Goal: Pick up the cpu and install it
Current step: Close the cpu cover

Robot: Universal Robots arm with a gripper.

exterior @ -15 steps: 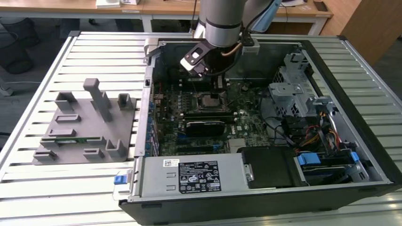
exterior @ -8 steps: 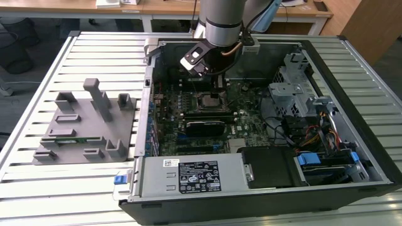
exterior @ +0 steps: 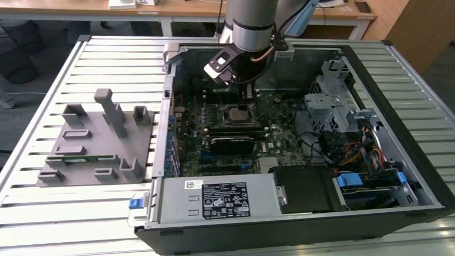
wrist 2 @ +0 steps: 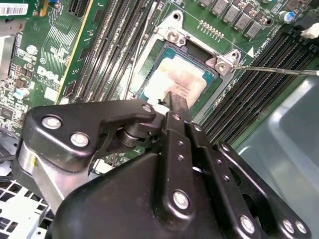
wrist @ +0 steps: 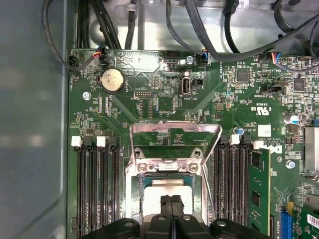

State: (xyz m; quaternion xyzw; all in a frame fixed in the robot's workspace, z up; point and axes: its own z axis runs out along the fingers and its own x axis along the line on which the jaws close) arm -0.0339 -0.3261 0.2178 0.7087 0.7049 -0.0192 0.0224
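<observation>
In the exterior view, an open computer case [exterior: 299, 234] lies on a slatted metal table [exterior: 106, 58], filling the half toward the exterior view's right edge. A grey holder [exterior: 106, 114] sits near the table's edge on the exterior view's left, with a green memory stick [exterior: 85, 158] lying in it. The arm reaches down into the case, and the end effector [exterior: 246, 106] stands over the socket near the middle of the motherboard [exterior: 277, 133].

In the second wrist view, the cpu [wrist 2: 187, 79] lies flat in the socket, its silvery top smeared. The end effector [wrist 2: 175, 99] has its fingertips pressed together with no gap and holds nothing. Its tip sits at the cpu's top, though I cannot tell if it touches. The socket's metal frame [wrist 2: 174, 36] borders the cpu.

In the first wrist view, the closed end effector [wrist: 172, 201] overlaps the cpu [wrist: 154, 191]. The load plate [wrist: 174, 127] stands swung open. Memory slots [wrist: 97, 184] flank the socket.
</observation>
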